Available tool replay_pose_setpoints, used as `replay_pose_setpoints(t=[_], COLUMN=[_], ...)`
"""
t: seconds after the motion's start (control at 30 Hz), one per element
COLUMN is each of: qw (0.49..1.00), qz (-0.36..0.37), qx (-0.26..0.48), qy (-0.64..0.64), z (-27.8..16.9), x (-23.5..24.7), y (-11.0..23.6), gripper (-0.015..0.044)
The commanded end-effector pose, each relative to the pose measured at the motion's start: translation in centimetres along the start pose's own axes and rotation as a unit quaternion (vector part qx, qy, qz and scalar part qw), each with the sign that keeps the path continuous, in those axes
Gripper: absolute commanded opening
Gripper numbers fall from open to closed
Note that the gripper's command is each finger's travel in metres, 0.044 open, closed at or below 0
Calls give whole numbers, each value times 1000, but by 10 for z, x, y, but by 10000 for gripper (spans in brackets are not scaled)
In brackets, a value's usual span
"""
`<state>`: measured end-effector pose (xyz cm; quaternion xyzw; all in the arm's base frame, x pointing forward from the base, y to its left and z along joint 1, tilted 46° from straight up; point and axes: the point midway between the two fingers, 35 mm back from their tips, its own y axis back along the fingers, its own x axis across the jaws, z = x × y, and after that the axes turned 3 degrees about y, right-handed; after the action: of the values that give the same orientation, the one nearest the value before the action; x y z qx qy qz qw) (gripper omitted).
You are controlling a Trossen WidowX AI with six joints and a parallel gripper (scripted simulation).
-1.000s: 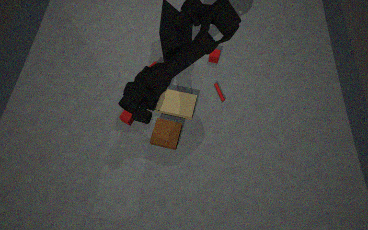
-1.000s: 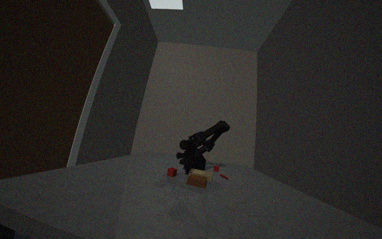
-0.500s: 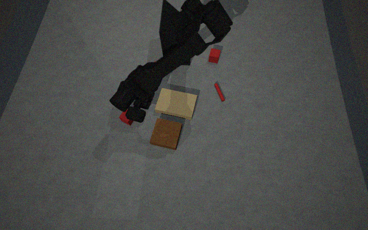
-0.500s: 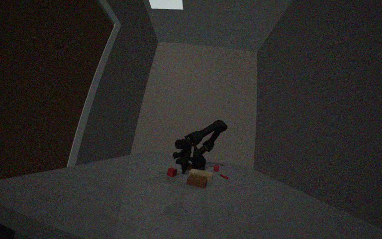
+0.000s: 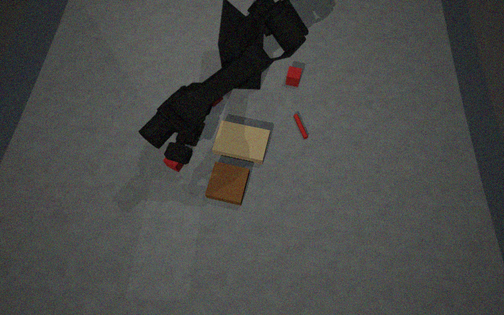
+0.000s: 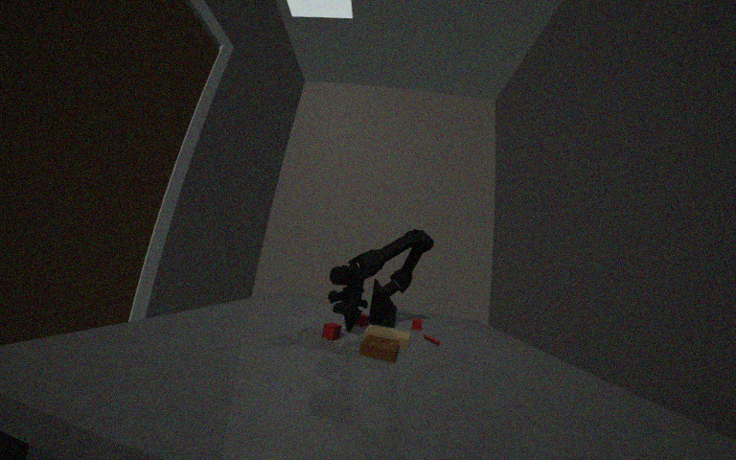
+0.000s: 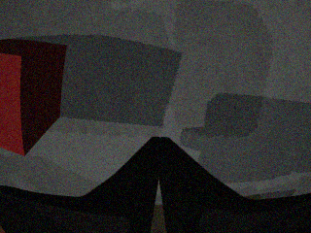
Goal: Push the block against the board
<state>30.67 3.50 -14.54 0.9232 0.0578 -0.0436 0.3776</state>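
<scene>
Fingers pressed together, pinching nothing, we see them low over the counter | square block sits just in front of the board, apart by a thin shadowed gap | we place the fingers beside the board's left end, near a red cube.

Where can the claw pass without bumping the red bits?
Open patches: in front of the block, and between the board and the stick. Crowded: left of the board, where the shut claw hangs by a red cube; another cube sits near the arm's base.
</scene>
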Motion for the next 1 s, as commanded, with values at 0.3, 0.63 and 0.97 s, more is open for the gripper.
replay_pose_setpoints(t=[0.3,0.63,0.97], qw=[1000,1000,1000], qz=[10,4,4], qx=[-5,-4,-3], qy=[17,31,31], z=[-14,-28,-34], x=[-13,-33,-33], y=[48,-5,-7], gripper=[0,0,0])
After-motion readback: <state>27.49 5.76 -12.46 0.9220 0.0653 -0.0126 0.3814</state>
